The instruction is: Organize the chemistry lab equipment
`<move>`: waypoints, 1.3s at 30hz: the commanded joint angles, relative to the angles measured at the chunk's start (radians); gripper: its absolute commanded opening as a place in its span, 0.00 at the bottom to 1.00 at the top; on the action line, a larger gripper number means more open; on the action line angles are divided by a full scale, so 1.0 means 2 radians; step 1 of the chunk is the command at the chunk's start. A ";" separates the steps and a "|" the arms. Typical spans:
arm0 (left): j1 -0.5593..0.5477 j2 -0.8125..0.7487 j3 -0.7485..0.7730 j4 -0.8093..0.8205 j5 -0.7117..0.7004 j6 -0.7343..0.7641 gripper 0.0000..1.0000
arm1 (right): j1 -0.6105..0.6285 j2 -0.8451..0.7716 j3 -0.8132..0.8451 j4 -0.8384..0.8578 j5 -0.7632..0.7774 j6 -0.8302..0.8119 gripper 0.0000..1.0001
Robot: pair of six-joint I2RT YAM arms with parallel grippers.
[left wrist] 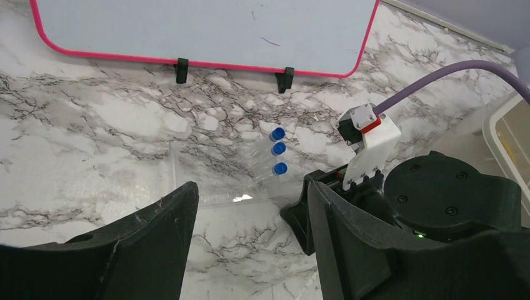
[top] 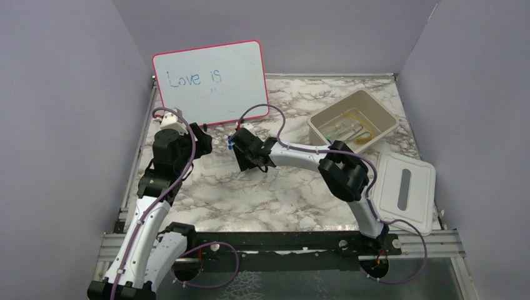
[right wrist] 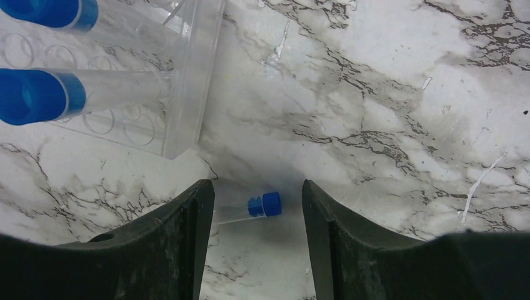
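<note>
We have gear [top: 350, 130] in the tub [top: 379, 106] and tubes [right wrist: 37, 97] in the rack [right wrist: 187, 69] (lid [top: 405, 190] off); a loose tube [right wrist: 250, 206] waits between our open right pincer [right wrist: 255, 187]; left pincer [left wrist: 250, 194] open, empty.

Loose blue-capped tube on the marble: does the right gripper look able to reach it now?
Likely yes. The right gripper is open with the loose tube lying between its fingers, nothing covering it; the clear rack sits off to one side.

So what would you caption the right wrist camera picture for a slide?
Right gripper open above a blue-capped tube lying on the marble table, beside a clear rack holding two more tubes.
</note>
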 commanded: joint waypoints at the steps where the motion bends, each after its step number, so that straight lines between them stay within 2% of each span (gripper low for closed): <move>1: 0.003 -0.007 -0.005 -0.001 -0.001 -0.001 0.68 | 0.007 -0.009 -0.029 -0.027 -0.013 -0.001 0.59; 6: 0.003 -0.005 -0.012 -0.002 0.016 -0.001 0.68 | 0.007 -0.023 -0.039 -0.036 0.015 0.024 0.60; 10: 0.003 0.009 -0.034 -0.005 0.092 -0.010 0.68 | 0.008 -0.046 -0.061 -0.021 0.008 0.056 0.58; 17: -0.001 0.050 -0.059 0.004 0.168 -0.041 0.63 | 0.004 -0.074 -0.100 0.021 0.007 0.075 0.44; 19: -0.007 0.063 -0.066 0.017 0.181 -0.054 0.62 | 0.001 -0.078 -0.109 0.034 -0.005 0.070 0.43; 29: -0.123 0.139 -0.071 0.067 0.102 -0.097 0.60 | -0.045 -0.165 -0.177 0.110 -0.046 0.066 0.48; 33: -0.153 0.187 -0.052 0.079 0.075 -0.073 0.60 | -0.070 -0.216 -0.236 0.134 -0.053 0.083 0.45; 39: -0.169 0.256 -0.027 0.081 0.045 -0.002 0.60 | -0.100 -0.285 -0.314 0.167 -0.060 0.093 0.43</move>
